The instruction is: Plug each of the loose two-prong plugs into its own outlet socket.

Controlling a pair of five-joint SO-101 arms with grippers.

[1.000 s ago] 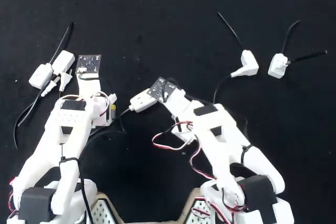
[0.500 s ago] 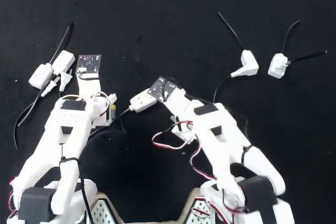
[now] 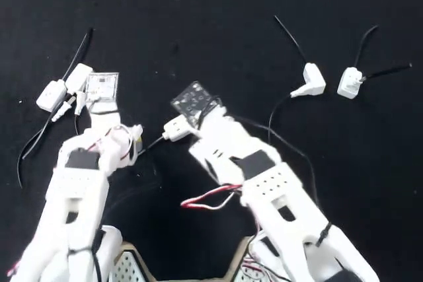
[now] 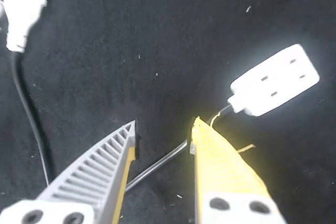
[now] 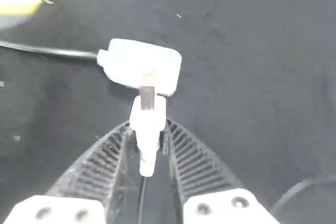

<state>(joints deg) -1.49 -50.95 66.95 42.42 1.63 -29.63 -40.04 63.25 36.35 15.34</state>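
Observation:
My right gripper (image 5: 148, 129) is shut on a white two-prong plug (image 5: 148, 121). The plug's prongs point at the white outlet block (image 5: 140, 66) and are above it. In the high view the block (image 3: 176, 127) lies at the table's middle, just in front of the right arm's wrist. My left gripper (image 4: 164, 125) is open and holds nothing. It straddles the block's black cable (image 4: 157, 163), and the slotted block (image 4: 275, 80) lies off to one side. Two loose plugs (image 3: 65, 87) lie at the far left. Another plug (image 3: 310, 80) and a small white socket piece (image 3: 349, 84) lie at the far right.
The black table (image 3: 218, 37) is bare across its far middle. Thin black cords trail from the plugs on both sides. Red and white wires (image 3: 208, 196) loop beside the right arm's base.
Both arms have risen. The right wrist has swung left and farther over the outlet block, now holding its plug. The left wrist has risen a little. The block has barely moved.

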